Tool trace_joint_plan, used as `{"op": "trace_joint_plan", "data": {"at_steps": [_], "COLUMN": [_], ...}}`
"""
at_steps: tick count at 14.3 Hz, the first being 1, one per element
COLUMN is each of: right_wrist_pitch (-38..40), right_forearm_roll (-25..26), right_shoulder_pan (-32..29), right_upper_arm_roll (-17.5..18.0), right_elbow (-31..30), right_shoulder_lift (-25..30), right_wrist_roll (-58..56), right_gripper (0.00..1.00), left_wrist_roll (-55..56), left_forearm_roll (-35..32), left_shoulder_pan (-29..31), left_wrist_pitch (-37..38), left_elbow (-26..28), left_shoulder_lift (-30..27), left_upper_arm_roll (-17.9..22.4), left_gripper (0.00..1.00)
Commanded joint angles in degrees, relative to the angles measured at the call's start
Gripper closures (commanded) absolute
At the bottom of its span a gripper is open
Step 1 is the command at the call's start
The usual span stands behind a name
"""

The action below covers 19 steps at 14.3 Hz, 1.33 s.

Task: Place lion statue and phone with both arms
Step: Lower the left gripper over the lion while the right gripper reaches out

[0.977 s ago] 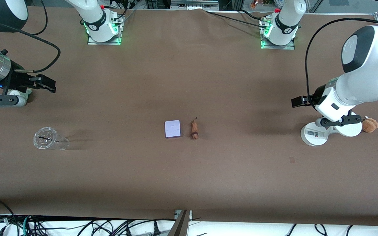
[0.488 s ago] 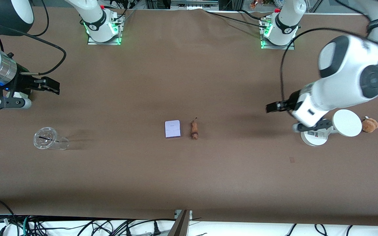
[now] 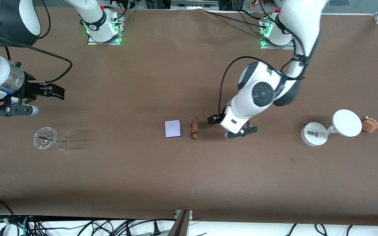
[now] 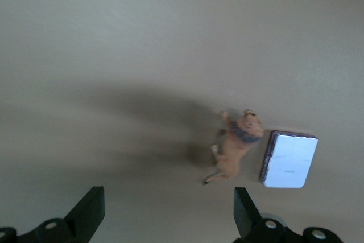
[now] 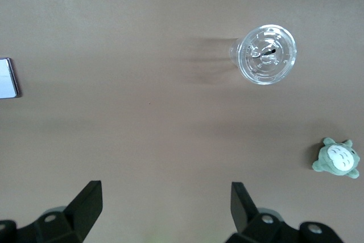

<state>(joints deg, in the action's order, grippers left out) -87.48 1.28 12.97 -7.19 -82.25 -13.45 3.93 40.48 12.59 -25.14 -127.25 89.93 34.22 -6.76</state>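
Brown table [image 3: 189, 183] under both arms. Left gripper [image 3: 216, 120] over the table just beside the lion statue [image 3: 194, 130], toward the left arm's end, fingers [image 4: 91, 211] spread wide, empty. Right gripper [image 3: 55, 91] over the right arm's end, fingers [image 5: 85, 200] apart, empty. White stand [image 3: 314, 133] near the left arm's end. Clear cup [image 3: 49, 139] upright. Phone [image 3: 172, 128] flat mid-table, lion statue just beside it. Brown plush [image 3: 370, 125] beside the stand. Green plush [image 5: 336, 159] near the cup.

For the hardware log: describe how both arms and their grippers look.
Both arms are glossy white with black joint caps and looping black cables; green lights glow at their bases. The left gripper and right gripper are black, with two flat angular fingers.
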Motion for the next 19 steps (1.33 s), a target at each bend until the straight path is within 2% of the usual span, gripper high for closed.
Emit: {"op": "trace_joint_plan", "data": {"at_steps": [1,2,5,7,10,14,19], "right_wrist_pitch": [-0.06,-0.06,-1.55,-2.86,-4.63,-8.31,-17.0], "right_forearm_roll": [-0.41,-0.66,-0.67,-0.67,-0.75,-1.45,-5.06], "right_shoulder_pan": [-0.05,-0.57,-0.84,-0.67,-0.23,1.35,5.03], "right_upper_arm_roll": [0.16,0.07,-0.01,-0.01,0.16,0.34,0.34], "right_elbow": [1.22,1.22,1.22,1.13,1.04,1.04,0.87], "right_shoulder_lift": [-1.22,-1.57,-3.94,-5.0,-6.58,-9.65,-16.77], "right_wrist_roll": [-0.32,-0.41,-0.41,-0.5,-0.41,0.29,0.82], "right_gripper": [0.0,0.0,0.0,0.0,0.0,0.0,0.0], "left_wrist_roll": [2.05,3.36,4.08,3.9,3.2,2.67,1.44], "left_forearm_roll": [0.33,0.06,-7.39,-9.6,-9.69,-13.12,-13.3], "left_shoulder_pan": [-3.76,-5.17,-8.52,-9.23,-9.49,-10.02,-10.02], "left_wrist_pitch": [-2.22,-2.3,-2.65,-5.71,-7.14,-7.14,-7.58], "left_elbow": [-7.9,-9.41,-9.69,-9.86,-12.75,-18.82,-18.74], "left_shoulder_lift": [6.45,7.7,9.37,11.04,14.29,18.69,19.4], "left_upper_arm_roll": [1.22,1.57,1.84,1.84,1.84,1.75,1.84], "left_gripper": [0.0,0.0,0.0,0.0,0.0,0.0,0.0]}}
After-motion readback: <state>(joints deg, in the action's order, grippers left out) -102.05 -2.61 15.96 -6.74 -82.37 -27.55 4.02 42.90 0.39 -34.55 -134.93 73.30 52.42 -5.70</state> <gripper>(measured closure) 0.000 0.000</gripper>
